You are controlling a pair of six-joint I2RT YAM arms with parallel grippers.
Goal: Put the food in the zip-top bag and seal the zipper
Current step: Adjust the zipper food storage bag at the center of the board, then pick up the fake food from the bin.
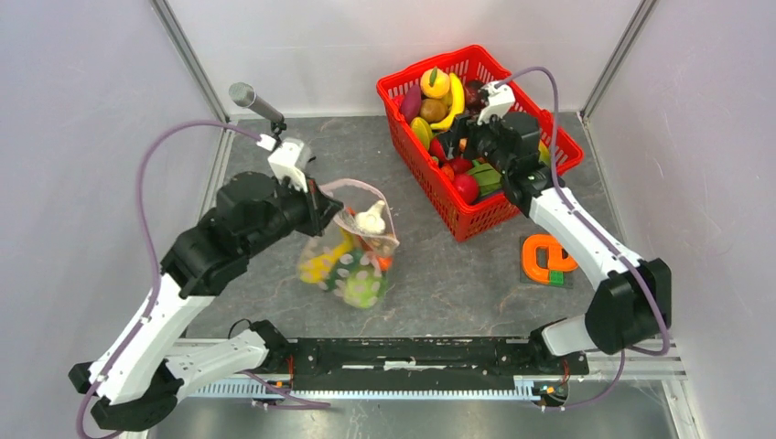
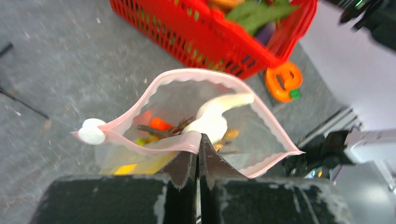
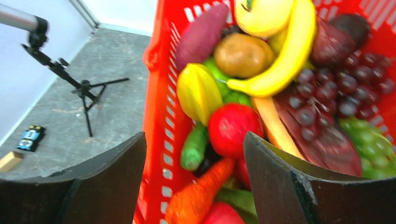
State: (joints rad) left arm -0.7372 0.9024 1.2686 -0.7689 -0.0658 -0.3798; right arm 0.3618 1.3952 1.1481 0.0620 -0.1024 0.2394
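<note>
**Two arms split the job: one holds the bag, one hovers over the basket**

Left gripper: jaws pinched tight on the near lip of the bag, gripping the pink zipper strip itself. Lifting that lip makes the mouth gape into a wide loop facing up, so pieces can be dropped in from above. That looks like the reason for the hold.

Bag stands left of the table's middle, well apart from the basket. It is already part filled. A white piece sits high at the mouth, with something orange and yellow lower down. The zipper is unsealed. A white blob at one end of the strip is possibly the slider; can't be sure.

Left arm pose: elbow out toward the table's left edge, forearm angled inward, wrist level with the bag's top.

Right gripper: jaws wide, nothing between them. It hangs over the basket near the table's far right corner, pointing nearly level over the pile. Below the gap lie a red round fruit, a cucumber and a carrot, with a banana further back. My guess is the next pick comes from these three.

Right arm pose: stretched long from its base along the right side, wrist nearly level over the basket's near half.

An orange object lies on the table by the right arm, untouched.
</note>
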